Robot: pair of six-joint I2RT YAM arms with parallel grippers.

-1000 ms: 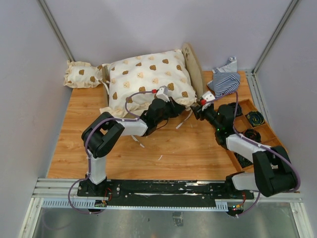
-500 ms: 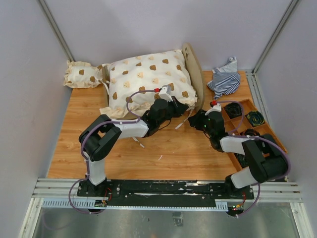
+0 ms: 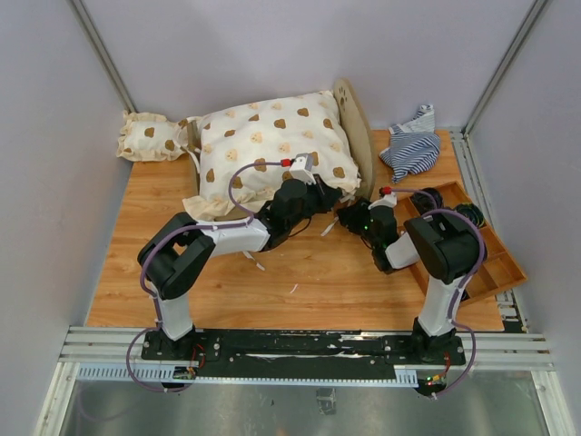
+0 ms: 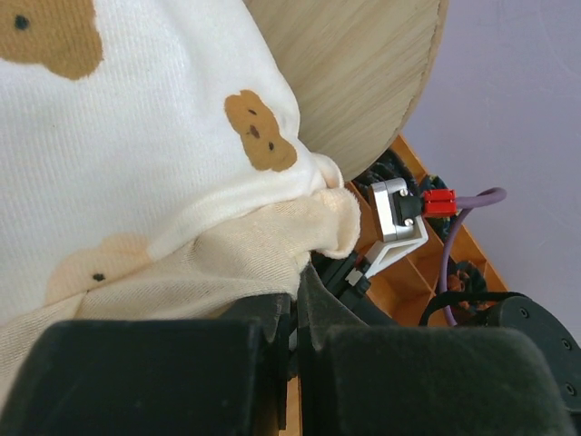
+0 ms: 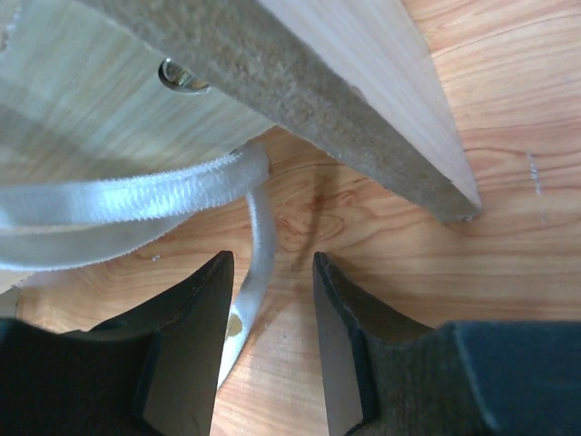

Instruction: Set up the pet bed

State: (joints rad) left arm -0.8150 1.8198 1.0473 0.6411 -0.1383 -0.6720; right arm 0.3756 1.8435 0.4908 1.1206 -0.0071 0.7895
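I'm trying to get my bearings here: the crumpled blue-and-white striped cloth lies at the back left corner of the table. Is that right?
Not quite. The striped cloth lies at the back right corner of the table, not the back left, as the top external view shows. The back left corner holds a small bear-print pillow.

The left arm (image 3: 227,234) reaches forward and to the right from its base, with the elbow bent and the forearm low. The left pincer (image 4: 295,313) is closed, its two padded fingers pressed side by side. The right arm (image 3: 442,247) folds sharply at the elbow and its forearm stretches low to the left. The right pincer (image 5: 272,272) has its fingers parted and sits just beside the left one.
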